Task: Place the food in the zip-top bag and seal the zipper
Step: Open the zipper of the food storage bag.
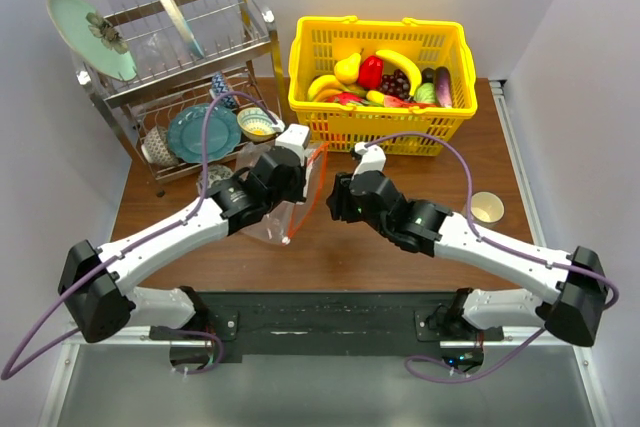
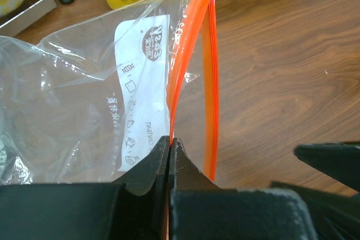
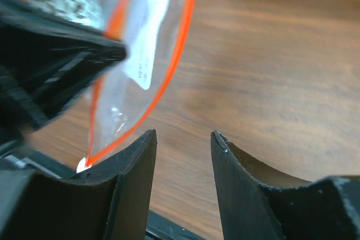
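The clear zip-top bag point(image 1: 268, 215) is held up off the table, its mouth gaping toward the right arm. My left gripper point(image 1: 292, 179) is shut on one lip of the red-orange zipper point(image 1: 318, 175). In the left wrist view the jaws point(image 2: 170, 140) pinch the strip point(image 2: 191, 43) and the bag point(image 2: 79, 94) hangs to the left. My right gripper point(image 1: 336, 203) is open and empty just right of the bag's mouth; in its view point(image 3: 183, 139) the zipper point(image 3: 175, 63) runs past its left finger. The food lies in the yellow basket point(image 1: 320, 117): eggplant point(image 1: 443, 86), grapes point(image 1: 397, 82), red piece point(image 1: 371, 71), green piece point(image 1: 426, 93).
Bananas point(image 1: 400, 65) and a pear point(image 1: 347, 67) also lie in the basket. A metal dish rack point(image 1: 180, 67) with plates and bowls stands at the back left. A small cup point(image 1: 487, 208) sits at the right, near the right arm.
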Robot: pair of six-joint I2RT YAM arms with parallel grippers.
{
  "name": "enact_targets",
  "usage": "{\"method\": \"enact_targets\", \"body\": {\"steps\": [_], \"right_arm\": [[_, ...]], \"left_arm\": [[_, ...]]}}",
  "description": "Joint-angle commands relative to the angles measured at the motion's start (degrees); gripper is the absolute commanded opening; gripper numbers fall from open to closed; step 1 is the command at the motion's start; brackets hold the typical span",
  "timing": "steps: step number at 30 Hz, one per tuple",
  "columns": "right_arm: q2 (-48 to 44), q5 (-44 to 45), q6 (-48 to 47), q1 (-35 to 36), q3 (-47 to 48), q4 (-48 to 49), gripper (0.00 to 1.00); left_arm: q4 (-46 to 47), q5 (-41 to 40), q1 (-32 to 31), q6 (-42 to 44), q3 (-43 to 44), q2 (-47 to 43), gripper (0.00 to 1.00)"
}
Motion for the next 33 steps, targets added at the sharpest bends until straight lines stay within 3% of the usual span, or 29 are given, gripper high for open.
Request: {"method": "enact_targets", "body": {"steps": [1,5,17,19,23,26,30,32,33], "right_arm": [[2.11,0.92,3.57,-1.09,-1.21,4.52,0.46],[3.08,-7.68,3.31,-2.76,-3.50,10.41,0.48],[-2.81,-12.89,1.29,-2.85,-9.39,22.89,0.56],[-1.85,-12.72,0.84,-2.85,-8.78,22.03,0.61],[0.96,-12.90,0.40,-2.85,-6.58,20.00,0.60],[3.85,-10.44,0.58,-2.85,-4.65,18.08,0.53],[6.06,-8.77,0.23,-2.94,-3.68,17.63,0.21],[6.42,-7.28,0.67,-2.94,-3.41,16.06,0.13],[6.77,-6.58,1.02,-2.94,-3.41,15.44,0.03]], "left_arm": [[3.68,-1.28,-0.90,-2.19,-0.36,-3.33,0.00],[3.25,0.48,-0.99,-3.42,-0.97,-5.53,0.00],[4.30,0.48,-1.34,-3.60,-3.26,-6.32,0.00],[4.30,0.48,-1.34,-3.42,-3.35,-6.41,0.00],[4.39,2.06,-1.60,-3.51,-3.08,-6.94,0.00],[4.56,3.90,-1.69,-3.25,-3.17,-7.64,0.00],[3.78,6.81,-1.78,-2.02,-3.87,-8.61,0.00],[2.63,7.16,-1.78,-1.40,-3.70,-9.05,0.00],[0.97,6.99,-1.78,-1.05,-3.44,-9.31,0.00]]}}
